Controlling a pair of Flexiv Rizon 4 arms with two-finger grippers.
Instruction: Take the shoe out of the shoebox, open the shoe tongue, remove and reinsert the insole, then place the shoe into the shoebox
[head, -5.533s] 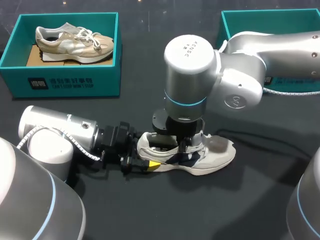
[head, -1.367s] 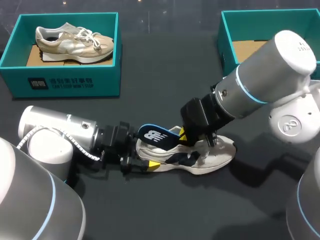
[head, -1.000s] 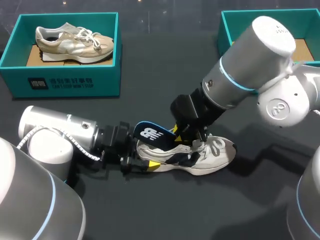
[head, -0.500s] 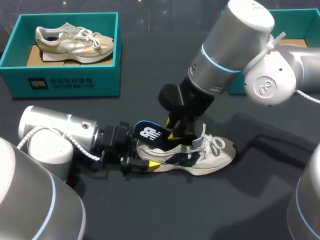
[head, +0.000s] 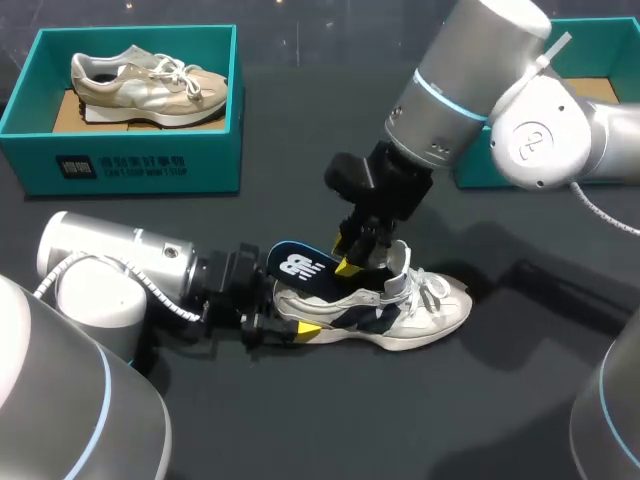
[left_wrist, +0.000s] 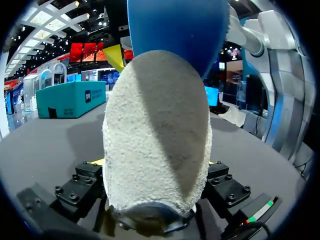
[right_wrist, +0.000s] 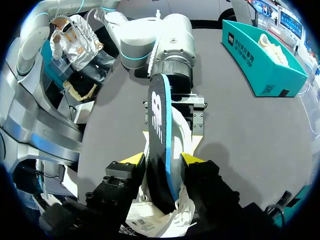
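Left gripper (head: 288, 320) clamps the heel of the shoe (head: 405, 312), which lies on the table (head: 330, 420) outside both boxes. Right gripper (head: 350, 258) pinches the insole (head: 298, 268), held tilted above the shoe's opening. Left box (head: 130, 165) holds a beige shoe (head: 150, 82). Right box (head: 610, 28) is mostly hidden behind the arm.

A beige sneaker (head: 150, 82) lies inside the left teal box (head: 130, 165).

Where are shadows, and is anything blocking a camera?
Head view: the right arm's shadow darkens the table beside the shoe. Left wrist view: the shoe's heel fills it, one side shaded. Right wrist view: the insole hides the shoe's opening.
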